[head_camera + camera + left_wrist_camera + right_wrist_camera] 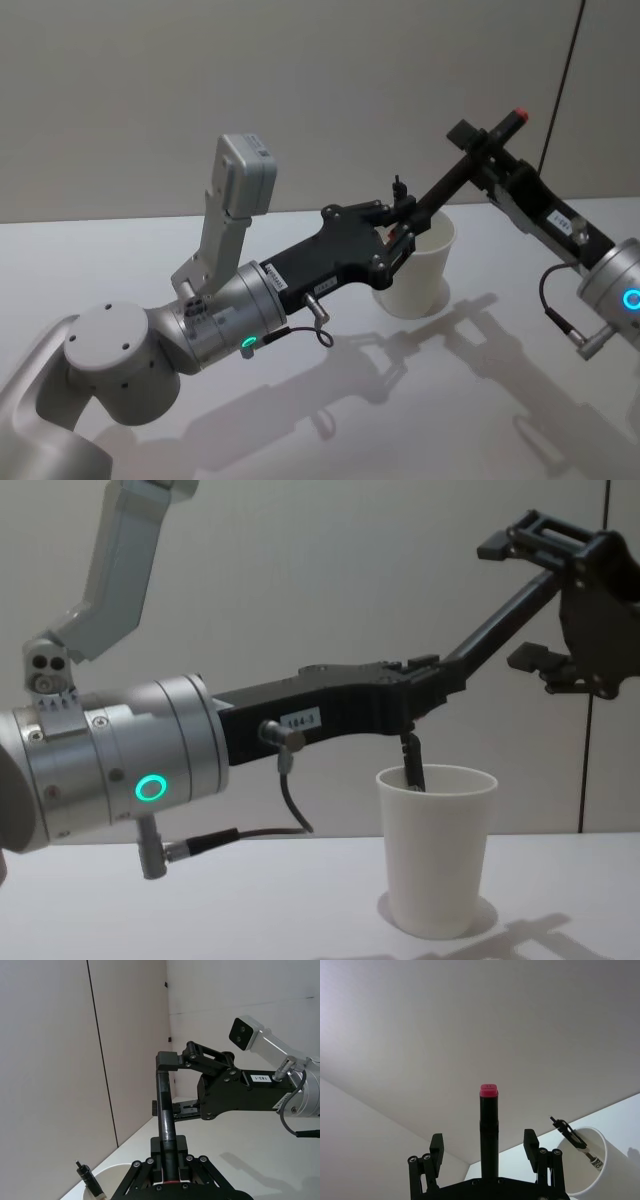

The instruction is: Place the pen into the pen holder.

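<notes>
Two tools (400, 240) (480, 150), two pens (470, 160) (411, 760), one cup (415, 270).

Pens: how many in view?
2. The red-capped pen is in the left gripper's shut fingers above the cup, running between the right gripper's open fingers. A second pen stands in the cup; more could be hidden inside.

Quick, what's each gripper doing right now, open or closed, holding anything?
Left gripper: closed on the pen.
Right gripper: open, fingers clear of the pen.
</notes>
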